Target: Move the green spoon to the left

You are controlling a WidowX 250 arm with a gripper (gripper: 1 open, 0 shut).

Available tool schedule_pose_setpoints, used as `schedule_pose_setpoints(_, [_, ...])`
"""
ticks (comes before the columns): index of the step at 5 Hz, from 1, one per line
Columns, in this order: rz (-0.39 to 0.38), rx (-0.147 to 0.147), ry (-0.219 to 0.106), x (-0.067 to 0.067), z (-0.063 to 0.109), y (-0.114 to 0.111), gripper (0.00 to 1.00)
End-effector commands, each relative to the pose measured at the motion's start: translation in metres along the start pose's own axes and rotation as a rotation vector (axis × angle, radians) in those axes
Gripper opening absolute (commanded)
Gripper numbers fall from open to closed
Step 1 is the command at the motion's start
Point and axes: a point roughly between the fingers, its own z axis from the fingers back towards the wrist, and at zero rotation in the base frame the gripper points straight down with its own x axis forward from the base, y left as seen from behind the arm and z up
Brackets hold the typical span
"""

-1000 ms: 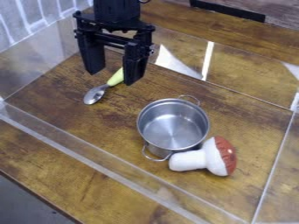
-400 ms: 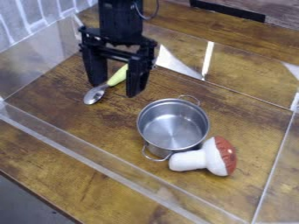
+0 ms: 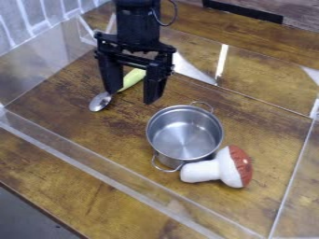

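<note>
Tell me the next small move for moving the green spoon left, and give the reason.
Probably move the tool to the right and slightly back before lowering it to the green spoon. The tool is open, pointing down, with its fingers not yet lined up with the yellow-green handle, and the spoon lies untouched on the wooden table. The pot stands apart, so it should not interfere.

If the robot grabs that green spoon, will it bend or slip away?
The green spoon looks stiff, with a shiny metal bowl and thick plastic handle, so it probably won't bend. The rounded handle might twist or slide between the open gripper fingers. Lying flat on the wooden table, it seems light and likely skids if nudged.
</note>
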Motion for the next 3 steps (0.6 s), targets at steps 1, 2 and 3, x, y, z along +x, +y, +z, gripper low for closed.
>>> schedule_pose_setpoints(1, [-0.024, -0.001, -0.055, 0.012, 0.014, -0.009, 1.00])
schedule_pose_setpoints(2, [-0.044, -0.002, -0.068, 0.022, 0.017, -0.016, 1.00])
schedule_pose_setpoints(3, [-0.063, 0.008, -0.101, 0.034, 0.023, -0.023, 1.00])
